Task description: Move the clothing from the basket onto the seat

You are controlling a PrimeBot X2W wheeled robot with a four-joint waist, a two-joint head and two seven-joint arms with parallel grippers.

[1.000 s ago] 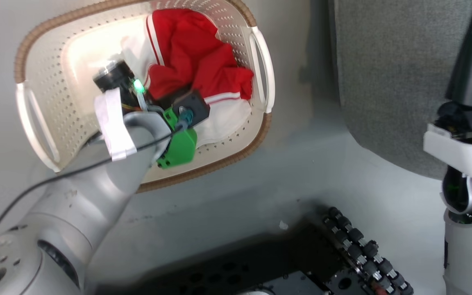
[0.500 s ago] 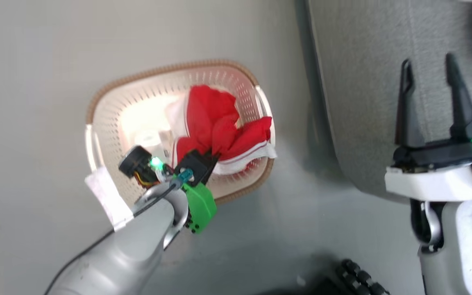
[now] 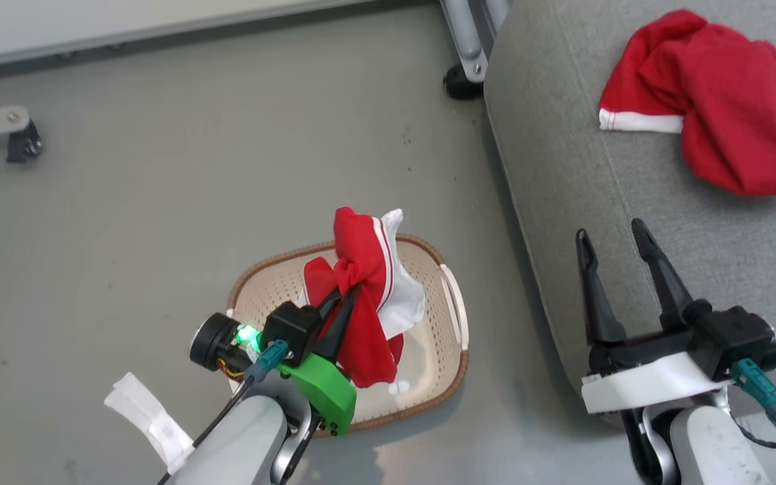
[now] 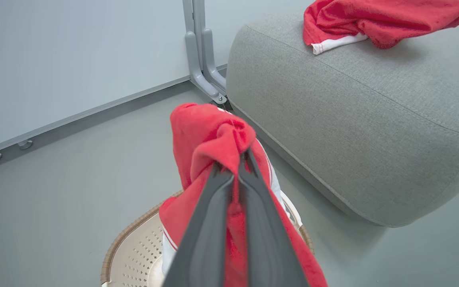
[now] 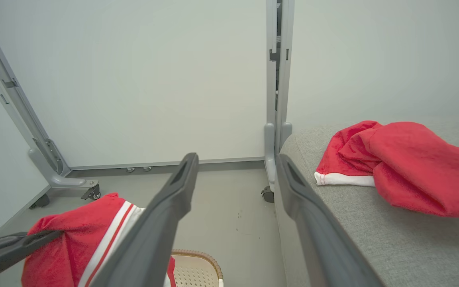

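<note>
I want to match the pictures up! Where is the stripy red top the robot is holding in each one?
Head view: stripy top at the lower middle, hanging over the basket.
Left wrist view: stripy top in the middle, pinched in the left gripper.
Right wrist view: stripy top in the lower left corner.
Shared landmark: the basket, close by the top in every view.

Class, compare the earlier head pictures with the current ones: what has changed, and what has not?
The left gripper, shut on the striped garment, has lifted it up from the basket, over which it now hangs. The right gripper stays open and empty.
</note>
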